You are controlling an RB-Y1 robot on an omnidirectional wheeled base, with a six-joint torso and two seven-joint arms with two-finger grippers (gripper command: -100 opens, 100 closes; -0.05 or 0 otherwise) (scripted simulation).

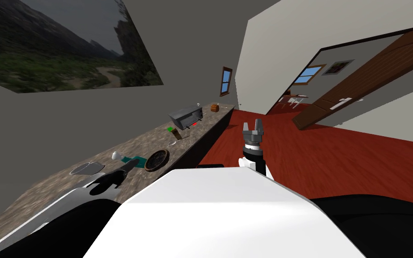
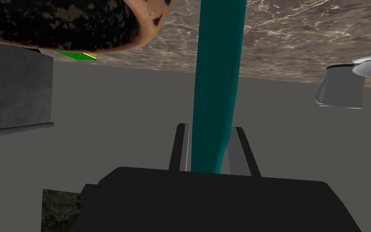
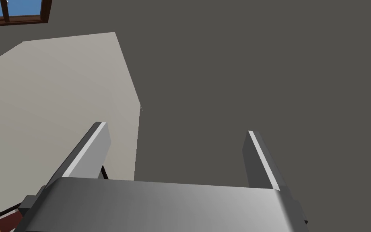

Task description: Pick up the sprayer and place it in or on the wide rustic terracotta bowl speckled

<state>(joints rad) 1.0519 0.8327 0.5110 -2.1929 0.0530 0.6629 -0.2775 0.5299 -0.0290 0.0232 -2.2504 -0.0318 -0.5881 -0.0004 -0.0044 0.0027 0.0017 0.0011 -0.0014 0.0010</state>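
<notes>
The left gripper (image 2: 211,128) clamps its fingers on the teal sprayer (image 2: 219,60), just beside the speckled brown bowl (image 2: 60,24) near the counter's (image 2: 301,32) front edge. With the grasp made, the next move likely calls for a lift and a short carry over the bowl's rim. The head view adds the right gripper (image 1: 255,128), fingers spread, off the counter. The left wrist view settles the grip.
</notes>
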